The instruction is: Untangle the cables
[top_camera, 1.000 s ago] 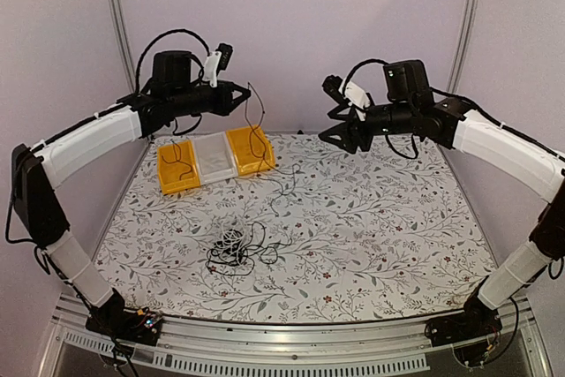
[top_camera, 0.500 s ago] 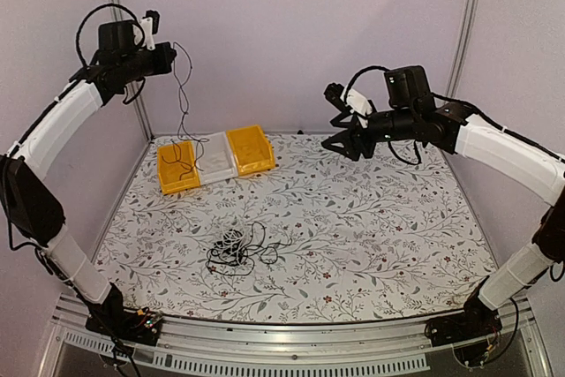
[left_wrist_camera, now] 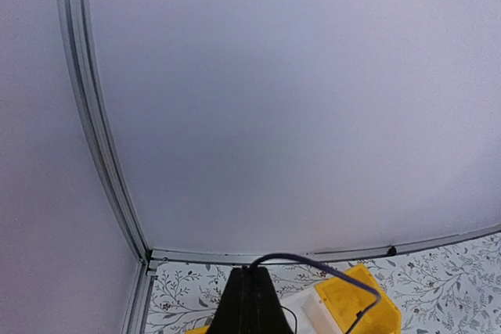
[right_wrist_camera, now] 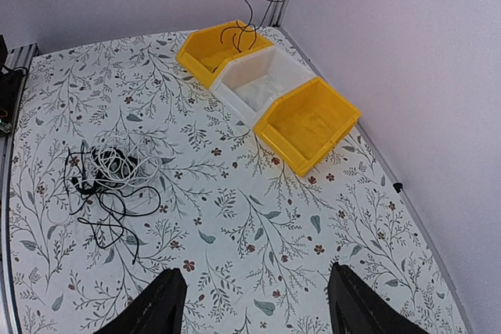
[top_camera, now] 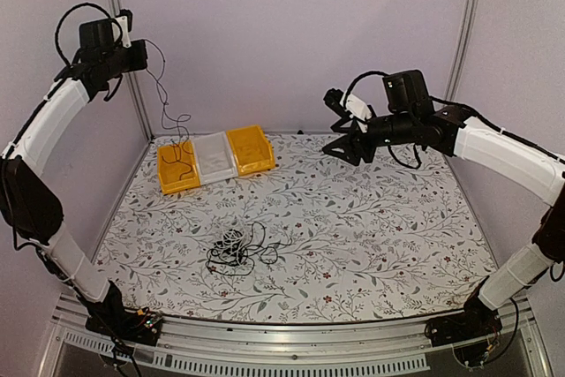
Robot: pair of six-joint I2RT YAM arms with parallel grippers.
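Now, from above, your left pincer (top_camera: 132, 57) has swung higher and further left than a second ago. It is pinching one black cable (top_camera: 163, 103), whose tail dangles beneath it into the left yellow bin (top_camera: 181, 188). That cord looks free of the tangle (top_camera: 237, 249), which lies well below and to the pincer's right, so letting go seems due.

At the left wrist, the fingers (left_wrist_camera: 249, 303) are pressed together on the cord.

At the right wrist, your right pincer (right_wrist_camera: 254, 307) is spread and empty. The tangle sits ahead and to its left, with nothing in the way.

Overhead, two wrists; shared yellow bin (top_camera: 251, 149)
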